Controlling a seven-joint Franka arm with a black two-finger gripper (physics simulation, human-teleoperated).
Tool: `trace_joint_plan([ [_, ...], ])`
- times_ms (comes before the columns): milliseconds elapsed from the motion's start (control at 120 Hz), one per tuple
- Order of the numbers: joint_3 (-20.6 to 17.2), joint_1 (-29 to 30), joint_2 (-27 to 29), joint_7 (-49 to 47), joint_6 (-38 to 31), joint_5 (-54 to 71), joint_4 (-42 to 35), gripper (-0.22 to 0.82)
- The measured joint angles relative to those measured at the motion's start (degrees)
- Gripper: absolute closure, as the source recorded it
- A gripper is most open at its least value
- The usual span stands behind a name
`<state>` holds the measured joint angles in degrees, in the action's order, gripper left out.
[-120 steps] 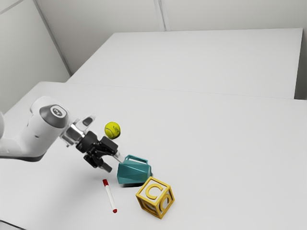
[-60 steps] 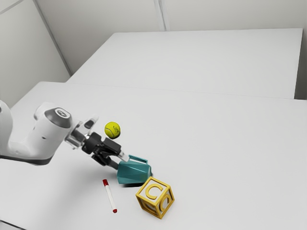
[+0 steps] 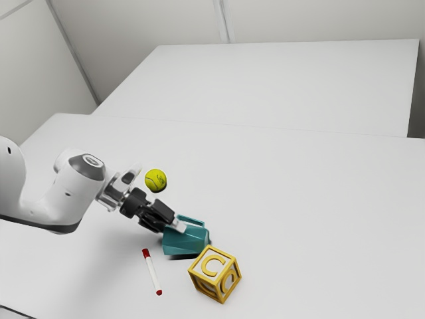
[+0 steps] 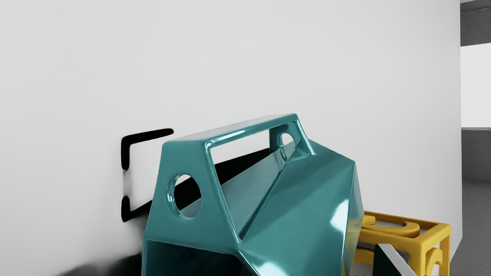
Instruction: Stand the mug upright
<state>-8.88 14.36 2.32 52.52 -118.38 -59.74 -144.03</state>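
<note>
Where the mug point(image 3: 186, 240) lies sideways on the desk point(image 3: 299, 199), we see our hand point(image 3: 171, 229) at its mouth; whether clamped, we cannot tell. Just beside the mug: letter block point(image 3: 214, 274). Near it: marker point(image 3: 152, 272). Farther from it: tennis ball point(image 3: 156, 180).

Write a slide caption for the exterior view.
Black gripper at a teal mug lying on its side, handle up, with a yellow letter block, marker and tennis ball nearby.

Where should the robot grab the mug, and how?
Probably by the wall of its body at the rim, coming from the open-mouth side, where the gripper already is. The mug lies on its side with its mouth toward the gripper, and the wall there can go between the fingers.
</note>
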Motion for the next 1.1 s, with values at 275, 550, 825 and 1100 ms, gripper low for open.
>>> trace_joint_plan([
  [275,0.1,0.3,0.9,2.7,0.9,0.7,0.4,0.67],
  [550,-1.1,0.7,3.3,4.9,2.5,2.2,2.5,0.76],
  [825,-7.6,1.1,7.1,-1.0,1.4,27.8,8.5,0.78],
  [1100,-12.3,1.3,6.2,-12.1,-3.9,49.3,10.3,0.78],
])
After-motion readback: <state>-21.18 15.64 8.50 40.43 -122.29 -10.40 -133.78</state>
